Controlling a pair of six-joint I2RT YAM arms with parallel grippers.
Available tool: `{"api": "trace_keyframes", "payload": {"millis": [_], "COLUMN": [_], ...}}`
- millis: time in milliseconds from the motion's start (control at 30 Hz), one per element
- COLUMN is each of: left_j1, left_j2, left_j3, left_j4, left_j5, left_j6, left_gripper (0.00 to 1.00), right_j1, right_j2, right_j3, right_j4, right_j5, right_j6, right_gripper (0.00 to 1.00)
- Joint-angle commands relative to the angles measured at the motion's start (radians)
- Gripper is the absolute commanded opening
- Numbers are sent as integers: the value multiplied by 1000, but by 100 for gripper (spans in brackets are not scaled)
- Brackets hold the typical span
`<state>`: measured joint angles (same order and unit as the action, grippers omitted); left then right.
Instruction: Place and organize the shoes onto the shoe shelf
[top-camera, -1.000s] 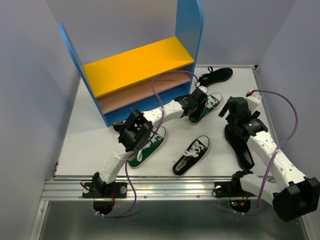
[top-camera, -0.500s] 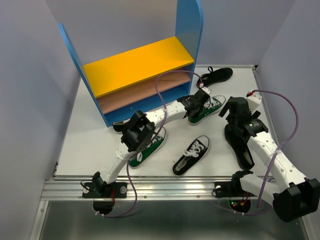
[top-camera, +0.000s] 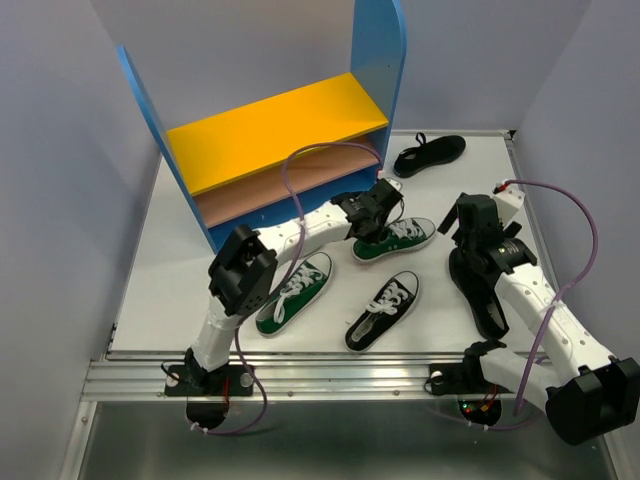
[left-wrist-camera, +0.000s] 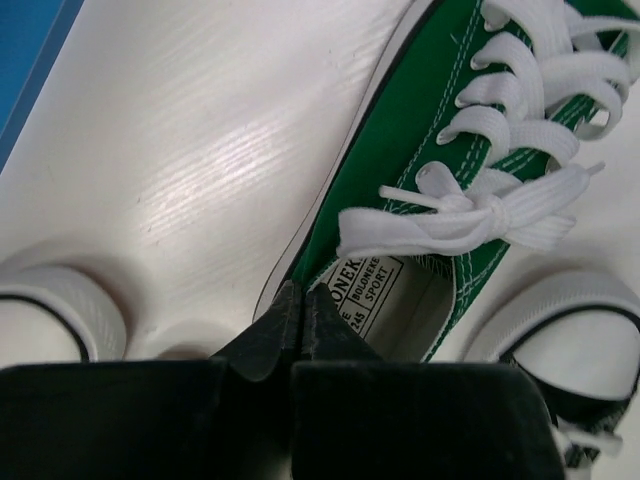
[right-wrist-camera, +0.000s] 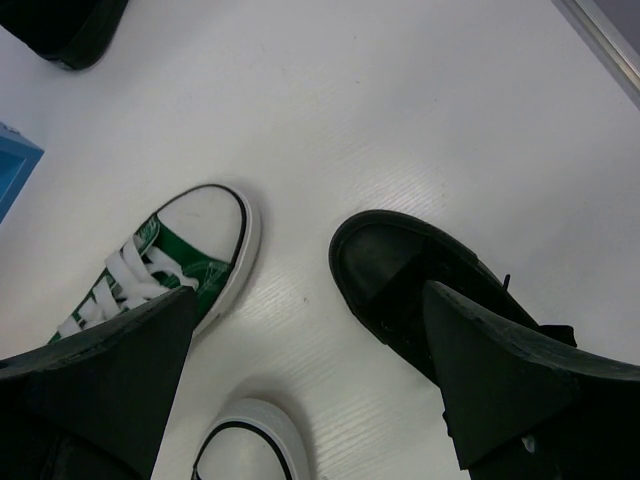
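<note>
Seemingly light and floppy, 1 green sneaker (left-wrist-camera: 400, 160) is pinched at its heel collar by the left pincer (left-wrist-camera: 298, 312); the right pincer (right-wrist-camera: 308, 300) gapes empty.

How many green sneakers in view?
2. One green sneaker centrally, heel pinched by the left tool; the other green sneaker near the left arm's base. Arms may hide more.
</note>
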<state>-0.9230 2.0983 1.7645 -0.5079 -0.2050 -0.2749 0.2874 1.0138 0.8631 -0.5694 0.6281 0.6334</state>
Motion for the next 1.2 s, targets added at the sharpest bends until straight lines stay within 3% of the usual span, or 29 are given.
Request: {"api": "trace_keyframes", "payload": {"millis": [0, 333, 533, 733, 933, 1167], "left_j1": [-7, -8, -1, 93, 239, 323], "left_j2": [-190, -402, -460, -435, -469, -466], "left_j3": [-32, -13, 179, 409, 415, 426], "left_j4": [16, -93, -254, -418, -393, -311], "left_j5": [41, 41, -8, -83, -97, -126], "left_j6": [-76, -98, -86, -145, -211, -303], "left_gripper": [0, 0, 0, 0, 0, 0], "right_j1": [-2, -2, -2, -2, -2, -2], "right_j2": [-6, -3, -12, -49, -110, -155], "right_j3": [20, 25, 25, 25, 33, 36], "right_j4": [6, 6, 6, 6, 6, 13], "right_j5": [9, 10, 15, 41, 77, 87], "right_j6": [22, 20, 29, 41, 40, 22], "right_gripper": [100, 100, 100, 100, 100, 100]}}
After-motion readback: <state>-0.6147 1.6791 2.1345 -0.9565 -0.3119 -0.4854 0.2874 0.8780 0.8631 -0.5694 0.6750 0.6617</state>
